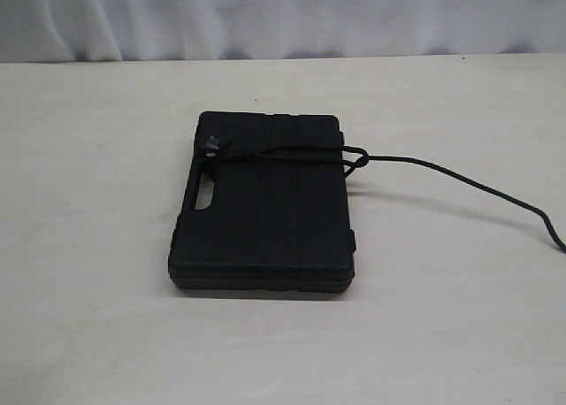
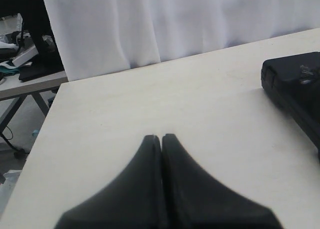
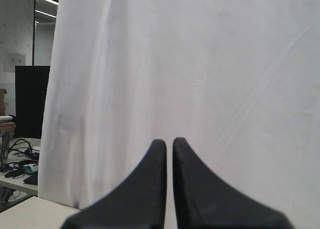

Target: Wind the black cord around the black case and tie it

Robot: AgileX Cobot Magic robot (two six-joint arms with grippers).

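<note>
The black case (image 1: 263, 212) lies flat in the middle of the pale table, its handle slot on the left edge. The black cord (image 1: 283, 155) runs across the case's far part, with a knot near the left edge and a small loop at the right edge. Its loose tail (image 1: 478, 186) trails to the right over the table and off the frame's edge. Neither arm shows in the exterior view. My left gripper (image 2: 162, 137) is shut and empty over bare table, with a corner of the case (image 2: 292, 86) off to one side. My right gripper (image 3: 169, 141) is shut, holds nothing and faces a white curtain.
A white curtain (image 1: 283, 16) hangs behind the table's far edge. In the left wrist view the table's side edge (image 2: 37, 139) drops to the floor, with a cluttered side table (image 2: 30, 69) beyond. A desk with cables (image 3: 20, 161) shows past the curtain in the right wrist view.
</note>
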